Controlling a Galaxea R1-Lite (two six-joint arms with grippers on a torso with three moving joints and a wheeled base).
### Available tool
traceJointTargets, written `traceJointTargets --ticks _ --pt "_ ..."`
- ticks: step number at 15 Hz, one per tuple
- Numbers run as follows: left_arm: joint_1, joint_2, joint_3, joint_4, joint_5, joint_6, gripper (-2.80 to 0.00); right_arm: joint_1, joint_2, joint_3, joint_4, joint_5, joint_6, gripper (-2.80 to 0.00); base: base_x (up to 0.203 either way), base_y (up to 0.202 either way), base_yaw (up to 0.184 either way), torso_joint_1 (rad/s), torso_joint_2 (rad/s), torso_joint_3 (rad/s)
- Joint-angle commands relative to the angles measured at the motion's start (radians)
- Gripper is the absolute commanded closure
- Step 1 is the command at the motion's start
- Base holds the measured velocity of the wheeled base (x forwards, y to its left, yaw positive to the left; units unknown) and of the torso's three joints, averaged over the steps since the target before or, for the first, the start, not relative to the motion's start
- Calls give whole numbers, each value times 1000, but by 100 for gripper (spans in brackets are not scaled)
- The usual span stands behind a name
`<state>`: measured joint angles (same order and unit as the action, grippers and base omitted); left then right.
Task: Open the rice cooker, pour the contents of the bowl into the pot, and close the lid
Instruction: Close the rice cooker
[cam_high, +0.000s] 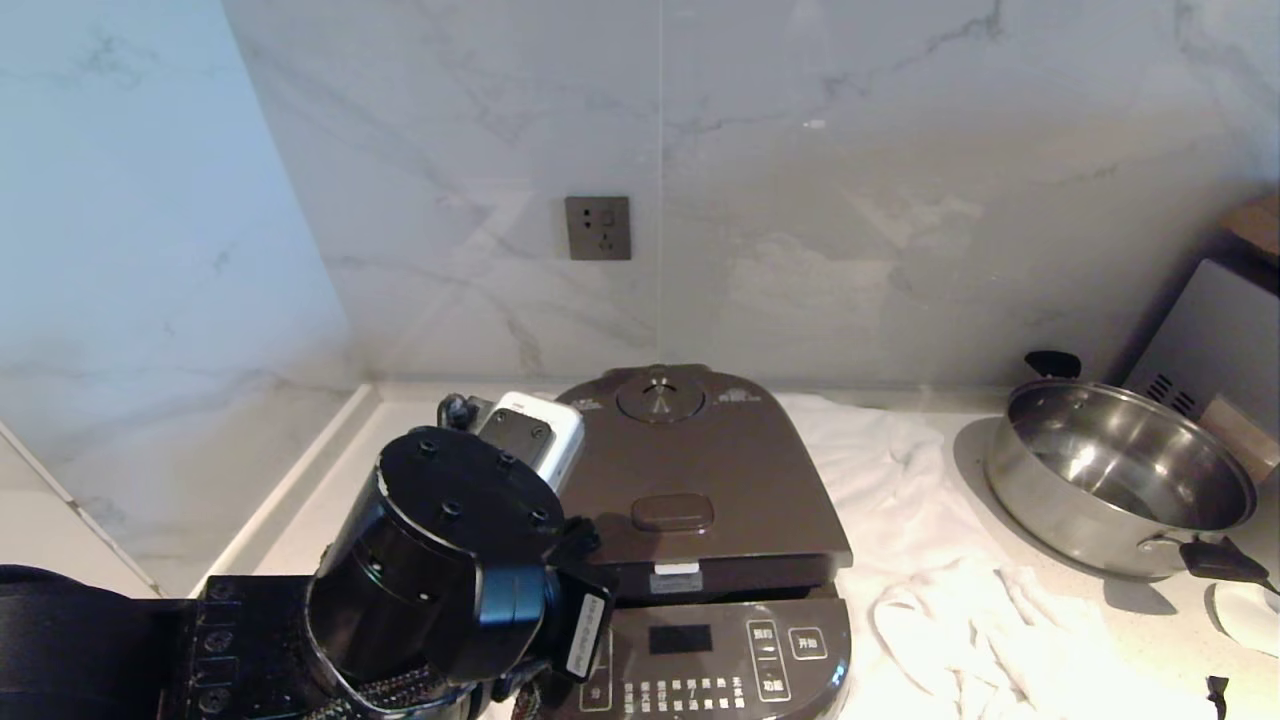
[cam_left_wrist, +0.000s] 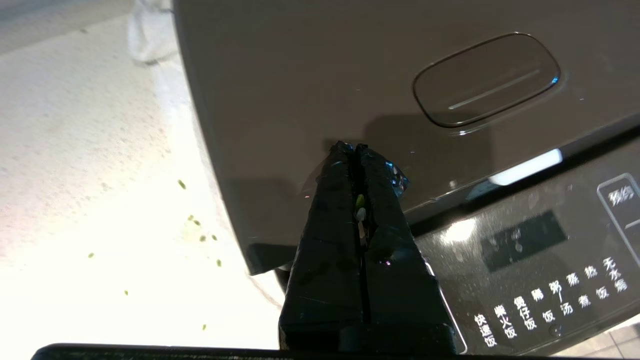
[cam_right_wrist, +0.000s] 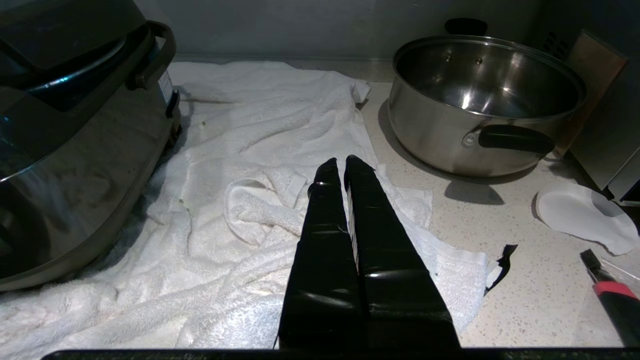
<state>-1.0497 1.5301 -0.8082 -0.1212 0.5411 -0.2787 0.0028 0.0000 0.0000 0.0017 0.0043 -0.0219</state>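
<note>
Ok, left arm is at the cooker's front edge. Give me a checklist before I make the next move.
1. Dark brown hinged lid down on the brown-grey rice cooker: not ok, it is ajar at the front.
2. Lid latched: not ok.
3. Left gripper empty: ok, jaws shut at the lid's front edge, only a green fleck between them.
4. Right gripper parked clear: ok, jaws shut above the white towel.
5. Speckled white counter clean: not ok, small green chopped bits lie scattered beside the cooker.
6. Pink bowl located: cannot tell, in no view.
</note>
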Motion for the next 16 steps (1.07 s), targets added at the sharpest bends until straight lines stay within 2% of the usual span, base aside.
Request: traceJointTargets --ticks 1,10,16 --pt "-4 37 25 -35 5 -5 0 0 2 0 0 0 0 0 0 0 0 0 0 0" --pt "-19 68 75 -57 2 -61 0 0 2 0 0 0 -1 0 0 0 0 0 0 0" --pt "-26 82 86 -57 2 -77 0 0 2 0 0 0 -1 0 0 0 0 0 0 0"
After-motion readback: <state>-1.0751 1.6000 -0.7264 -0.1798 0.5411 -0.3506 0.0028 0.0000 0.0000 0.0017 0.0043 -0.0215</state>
